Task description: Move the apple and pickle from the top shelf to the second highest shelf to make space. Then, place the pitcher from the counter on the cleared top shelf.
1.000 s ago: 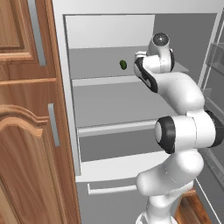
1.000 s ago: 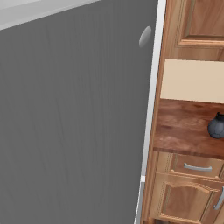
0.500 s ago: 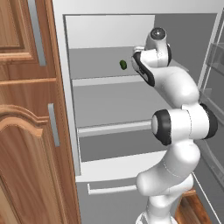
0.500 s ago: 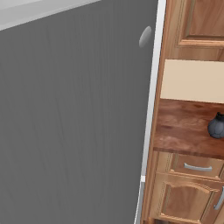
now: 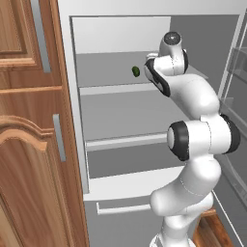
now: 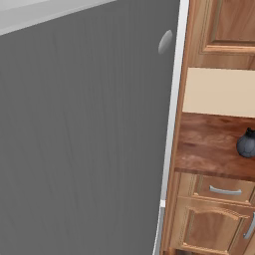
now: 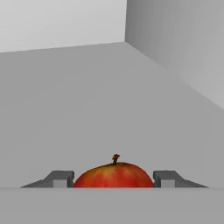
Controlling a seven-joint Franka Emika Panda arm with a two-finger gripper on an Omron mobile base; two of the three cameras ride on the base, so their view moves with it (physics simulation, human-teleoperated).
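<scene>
We see the top shelf (image 5: 111, 67) carrying the pickle (image 5: 136, 71); the apple (image 7: 113, 175) sits on it too, right of the pickle.

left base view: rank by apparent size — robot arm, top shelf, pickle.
1. Robot arm: largest, though it stands nearest the camera, which inflates it.
2. Top shelf: broad slab, partly hidden behind the arm.
3. Pickle: tiny dark green oval lying on that shelf, clearly smallest.

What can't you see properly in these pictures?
- Apple, hand view: lower half cut off at the bottom.
- Pickle, left base view: too small for detail.
- Pitcher, right base view: cut by the right edge.
- Gripper: whether its fingertips touch the apple.
</scene>
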